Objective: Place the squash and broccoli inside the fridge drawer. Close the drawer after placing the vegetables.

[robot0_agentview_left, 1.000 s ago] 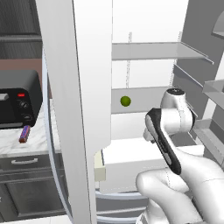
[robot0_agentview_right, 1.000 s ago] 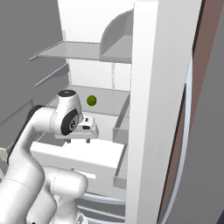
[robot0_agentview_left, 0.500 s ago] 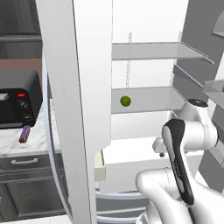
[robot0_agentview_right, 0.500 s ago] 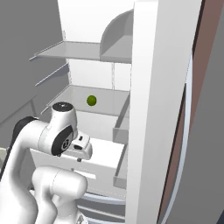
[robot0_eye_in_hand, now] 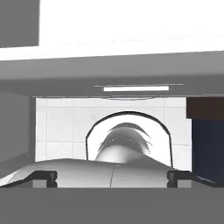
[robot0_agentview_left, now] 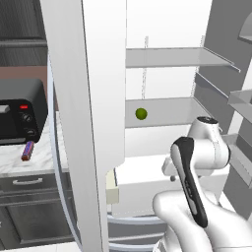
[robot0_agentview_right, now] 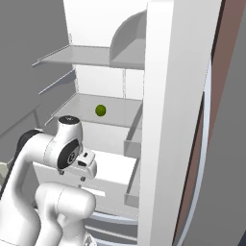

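The drawer [robot0_agentview_left: 142, 184] sits low in the middle of my left base view, a wide, shallow white box with smooth flat walls and a pale cream edge at its lower left corner, standing pulled out from the fridge. In my right base view the drawer [robot0_agentview_right: 113, 168] lies lower centre, its plain white top and front partly behind the arm. I can't see into it from either side, so I can't tell what it holds.

Above it, a small round green ball [robot0_agentview_left: 141, 113] rests on a flat grey-white shelf [robot0_agentview_left: 167, 110] in the centre of the left view; another thin shelf [robot0_agentview_left: 172, 56] spans the upper centre. In the right view the ball [robot0_agentview_right: 100, 110] lies upper left of centre on the same smooth slab.

The arm [robot0_agentview_left: 197, 162] is glossy white with a dark curved band, folded at the lower right of the left view, just in front of the drawer. My gripper [robot0_eye_in_hand: 112, 177] shows in the hand view as two small dark tips at the bottom corners, spread wide with nothing between them.

At the left edge of the left view, a boxy black oven [robot0_agentview_left: 17, 110] stands on a pale marbled counter [robot0_agentview_left: 19, 165], with a short purple bar [robot0_agentview_left: 27, 150] lying just in front of it.
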Tool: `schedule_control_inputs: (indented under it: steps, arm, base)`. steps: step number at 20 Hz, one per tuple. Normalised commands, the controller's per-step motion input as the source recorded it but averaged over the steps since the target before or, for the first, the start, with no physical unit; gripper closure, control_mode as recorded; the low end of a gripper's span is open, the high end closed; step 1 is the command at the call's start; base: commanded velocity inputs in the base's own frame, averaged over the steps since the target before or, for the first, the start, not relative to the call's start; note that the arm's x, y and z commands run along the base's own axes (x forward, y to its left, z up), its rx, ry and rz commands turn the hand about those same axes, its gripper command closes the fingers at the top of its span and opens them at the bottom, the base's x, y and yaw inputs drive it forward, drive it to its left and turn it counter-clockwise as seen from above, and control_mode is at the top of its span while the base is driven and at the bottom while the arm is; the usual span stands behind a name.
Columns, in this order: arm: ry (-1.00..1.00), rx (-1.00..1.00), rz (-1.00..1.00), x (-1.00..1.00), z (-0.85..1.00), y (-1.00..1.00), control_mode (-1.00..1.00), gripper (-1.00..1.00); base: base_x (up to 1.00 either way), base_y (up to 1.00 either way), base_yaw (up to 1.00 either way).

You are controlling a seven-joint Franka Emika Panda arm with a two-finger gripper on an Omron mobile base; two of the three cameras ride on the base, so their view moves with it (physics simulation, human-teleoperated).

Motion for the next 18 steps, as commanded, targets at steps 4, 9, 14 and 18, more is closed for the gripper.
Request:
schedule_control_inputs:
  steps: [4,9,14,18]
  arm:
    - [0.00,0.00,0.00,0.03,-0.52,0.25,-1.00,-1.00]
    - [0.00,0.00,0.00,0.10,-0.53,0.19,-1.00,-1.00]
    - [0.00,0.00,0.00,0.23,-0.46,0.07,-1.00,-1.00]
    - [0.00,0.00,0.00,0.27,-0.47,0.01,-1.00,-1.00]
  base:
    - [0.00,0.00,0.00]
    - [0.00,0.00,0.00]
    - [0.00,0.00,0.00]
    - [0.00,0.00,0.00]
